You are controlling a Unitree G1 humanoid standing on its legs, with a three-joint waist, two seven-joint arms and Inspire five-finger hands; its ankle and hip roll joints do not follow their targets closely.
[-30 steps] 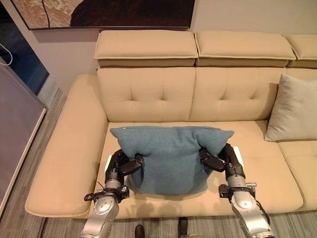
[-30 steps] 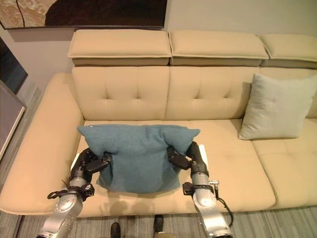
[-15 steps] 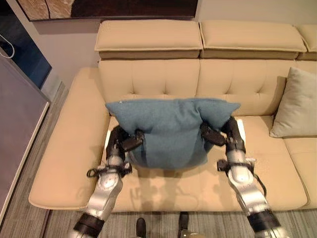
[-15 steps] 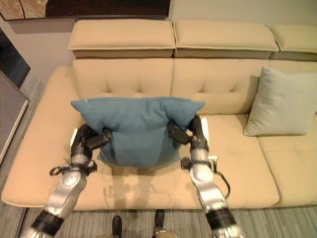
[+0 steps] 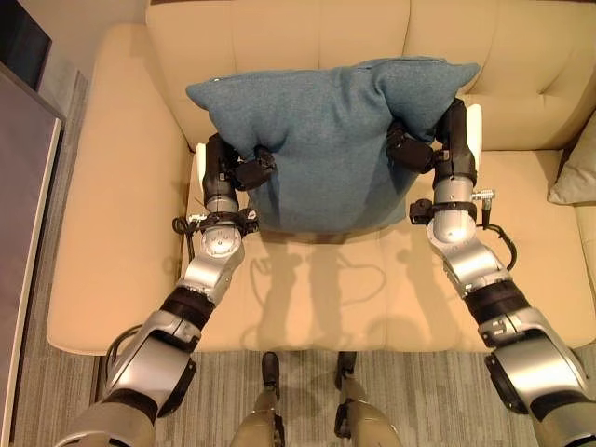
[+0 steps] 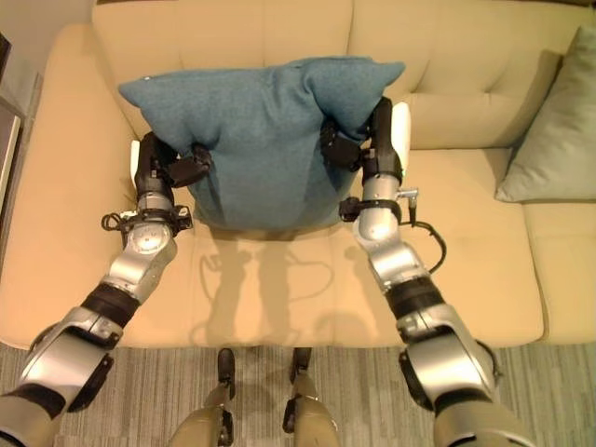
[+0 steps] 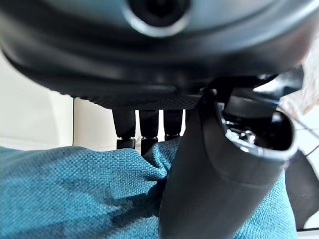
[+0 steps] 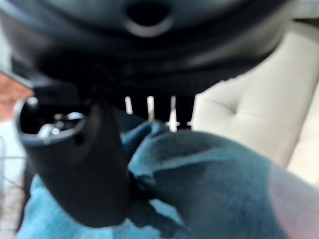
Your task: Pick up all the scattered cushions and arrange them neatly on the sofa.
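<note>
Cushions, two total: one teal cushion [image 5: 331, 140] pinched at both sides by left hand [image 5: 233, 168] and right hand [image 5: 438, 144] above the sofa [image 5: 112, 186], one grey cushion [image 6: 554, 121] leaning at sofa's right

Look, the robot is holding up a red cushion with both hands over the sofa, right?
Not quite: the cushion is blue-green, not red, as the left eye view shows. The rest is right: the left hand and the right hand pinch it on either side over the sofa.
</note>
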